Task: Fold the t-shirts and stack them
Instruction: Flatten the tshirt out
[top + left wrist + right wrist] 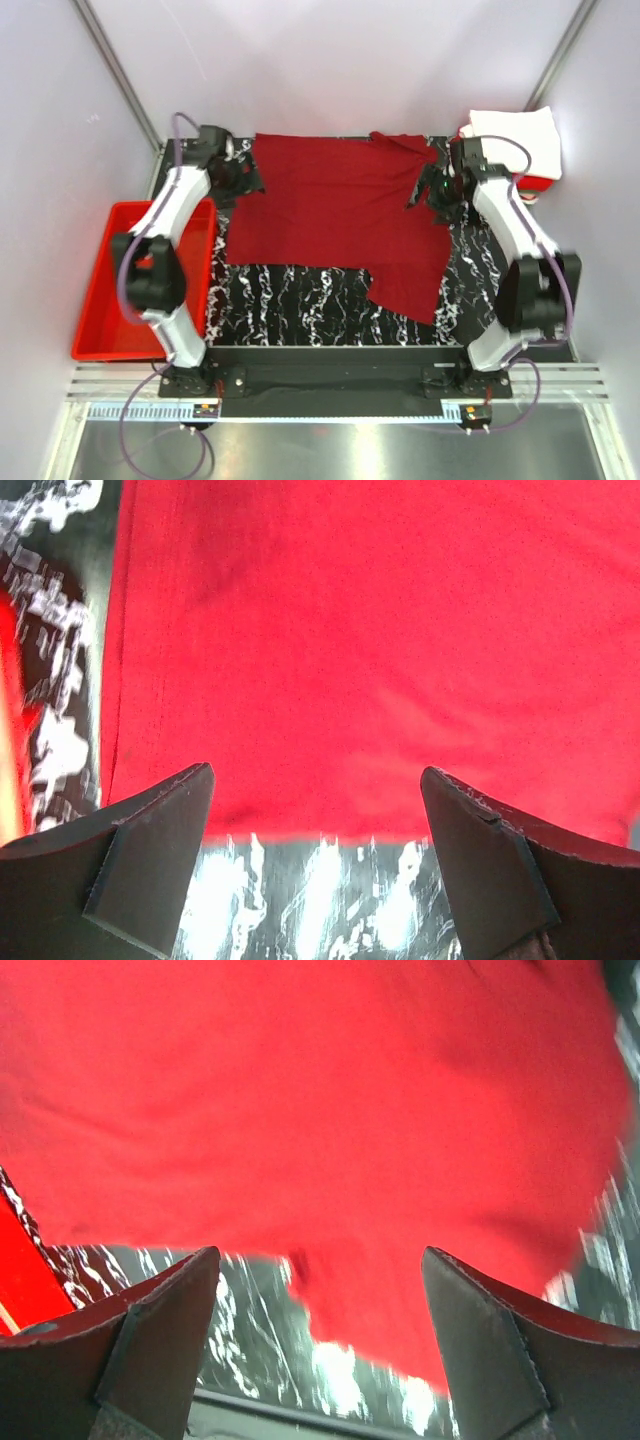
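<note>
Marbled table (pixel 300 300), maroon t-shirt (pixel 340 215) spread flat, left fingers (pixel 150 850), right fingers (pixel 150 1340) released above its edges

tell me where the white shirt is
In the top view the white shirt sits folded at the far right corner, just beyond the right end effector and right of the spread maroon shirt.

The maroon-red t-shirt (pixel 330 215) is soft matt cloth, like the white folded stack (pixel 515 135) far right. The worktop (pixel 300 300) is smooth, black-and-white marbled, faintly shiny. The red tray (pixel 100 310) looks like glossy plastic. On the left gripper (pixel 317 771) the fingers (pixel 150 850) are matt black, edges scuffed.
</note>
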`<state>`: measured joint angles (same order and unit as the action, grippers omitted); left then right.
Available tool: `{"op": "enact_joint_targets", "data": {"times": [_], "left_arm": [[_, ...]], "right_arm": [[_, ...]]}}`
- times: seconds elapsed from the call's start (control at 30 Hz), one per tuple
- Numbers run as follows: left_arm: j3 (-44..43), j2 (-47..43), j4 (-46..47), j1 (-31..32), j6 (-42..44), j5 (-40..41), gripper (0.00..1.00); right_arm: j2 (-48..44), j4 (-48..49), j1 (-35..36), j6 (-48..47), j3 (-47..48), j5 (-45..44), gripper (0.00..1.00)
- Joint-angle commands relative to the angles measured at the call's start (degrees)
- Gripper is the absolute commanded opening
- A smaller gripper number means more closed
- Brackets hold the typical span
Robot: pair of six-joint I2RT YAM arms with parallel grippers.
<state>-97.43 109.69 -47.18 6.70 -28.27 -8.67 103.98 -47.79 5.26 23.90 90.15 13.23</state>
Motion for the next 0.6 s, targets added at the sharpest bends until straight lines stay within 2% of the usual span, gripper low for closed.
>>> {"op": "enact_joint_targets", "data": {"times": [0.0,0.07,0.1,0.23,0.33,0.57], "left_arm": [[13.61,-12.81,3.23,0.24,1.20,-0.39,0.92],[19.70,-17.81,4.46,0.24,1.03,0.05,0.92],[25.04,-19.32,5.16,0.24,1.03,-0.03,0.92],[35.86,-26.87,7.36,0.24,0.59,-0.03,0.92],[41.59,-29.26,8.50,0.24,0.15,0.31,0.92],[47.24,-31.56,11.14,0.24,-1.87,0.05,0.91]], "right_arm": [[-14.75,1.29,0.63,6.14,-17.51,-7.08,0.88],[-21.59,4.09,0.72,9.84,-29.34,-5.94,0.88],[-23.63,4.72,0.72,11.15,-32.90,-6.20,0.87],[-31.81,6.74,0.72,14.07,-46.44,-9.18,0.85],[-33.32,6.66,0.72,14.85,-49.27,-7.80,0.84],[-34.47,8.14,0.72,18.72,-52.97,-7.97,0.82]]}}
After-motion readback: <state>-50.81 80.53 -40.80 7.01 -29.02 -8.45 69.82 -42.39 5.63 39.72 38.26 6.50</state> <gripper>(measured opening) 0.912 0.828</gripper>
